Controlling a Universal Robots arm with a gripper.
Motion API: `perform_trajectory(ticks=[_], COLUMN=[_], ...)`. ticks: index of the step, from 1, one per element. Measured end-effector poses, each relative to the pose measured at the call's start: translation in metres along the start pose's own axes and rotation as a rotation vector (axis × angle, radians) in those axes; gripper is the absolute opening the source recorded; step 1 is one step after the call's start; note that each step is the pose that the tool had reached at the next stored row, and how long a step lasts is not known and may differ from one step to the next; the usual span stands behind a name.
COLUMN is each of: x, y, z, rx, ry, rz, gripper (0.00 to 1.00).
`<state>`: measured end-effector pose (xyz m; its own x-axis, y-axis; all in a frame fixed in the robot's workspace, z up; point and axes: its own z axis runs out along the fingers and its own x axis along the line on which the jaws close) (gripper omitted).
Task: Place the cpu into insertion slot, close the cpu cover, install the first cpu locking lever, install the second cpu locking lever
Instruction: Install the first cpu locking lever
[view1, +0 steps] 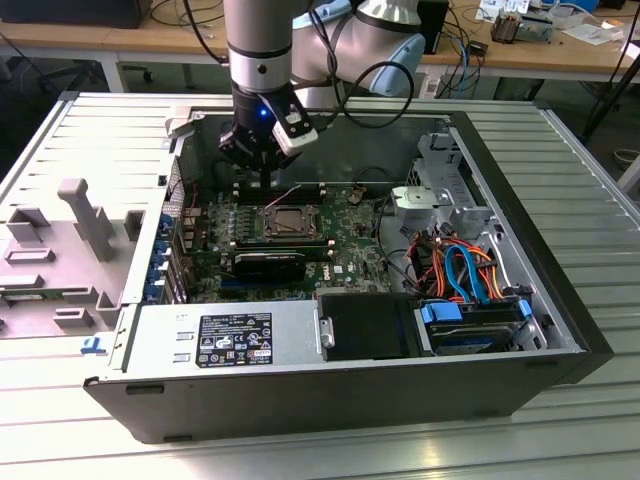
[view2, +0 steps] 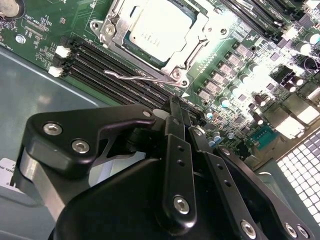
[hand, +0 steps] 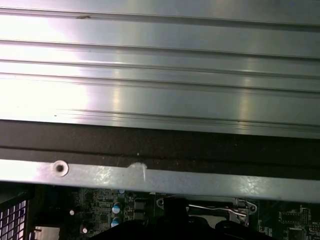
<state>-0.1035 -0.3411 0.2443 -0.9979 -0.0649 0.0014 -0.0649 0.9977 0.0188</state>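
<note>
A: Going from the exterior view's left, what's in the open computer case?

B: The gripper hangs just behind the insertion slot, fingers pressed together, holding nothing.

A: And the cpu?

B: Seated in the slot, smooth silver-grey top, the cpu cover shut around it. It's rigid, light, fragile I'd judge; edges only. The thin wire locking lever looks springy; I'd push its bent end.
</note>
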Motion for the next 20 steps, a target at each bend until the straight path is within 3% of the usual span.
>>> perform_trajectory(ticks=[20], x=[0.0], y=[-0.0001], z=[0.0068], rx=[0.0], ry=[-0.0001], rz=[0.0], gripper=[0.11])
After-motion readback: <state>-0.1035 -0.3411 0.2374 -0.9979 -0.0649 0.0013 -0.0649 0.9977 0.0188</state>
